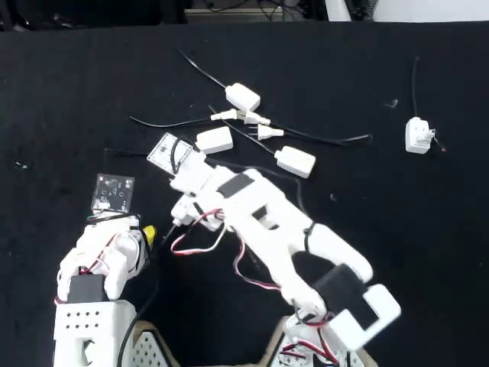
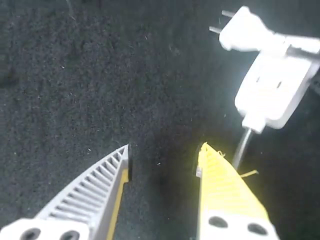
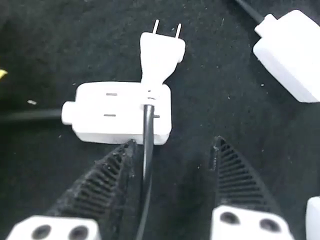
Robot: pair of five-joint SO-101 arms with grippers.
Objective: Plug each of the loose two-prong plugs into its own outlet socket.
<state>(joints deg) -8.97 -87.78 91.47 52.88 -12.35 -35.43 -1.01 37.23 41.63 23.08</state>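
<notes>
A white outlet socket (image 3: 117, 112) lies flat on the black table, just beyond my right gripper (image 3: 174, 142), which is open. A loose two-prong plug (image 3: 161, 52) rests against the socket's far side with its prongs pointing away. Its black cable (image 3: 148, 130) crosses the socket and runs back between the black fingers. My left gripper (image 2: 164, 150) is open over bare table, with one white and one yellow finger (image 2: 225, 185). A socket (image 2: 272, 90) and a plug (image 2: 247, 30) lie beyond the yellow finger. More sockets (image 1: 214, 140) (image 1: 295, 161) (image 1: 243, 97) and plugs (image 1: 224, 115) (image 1: 269, 131) lie mid-table.
The right arm (image 1: 260, 214) stretches diagonally across the table toward the left arm (image 1: 103, 260), whose yellow fingertip (image 1: 149, 233) shows beside it. A white adapter (image 1: 418, 135) sits alone at the far right. Black cables (image 1: 321, 139) wind among the sockets. Another socket (image 3: 295, 52) lies close to the right gripper.
</notes>
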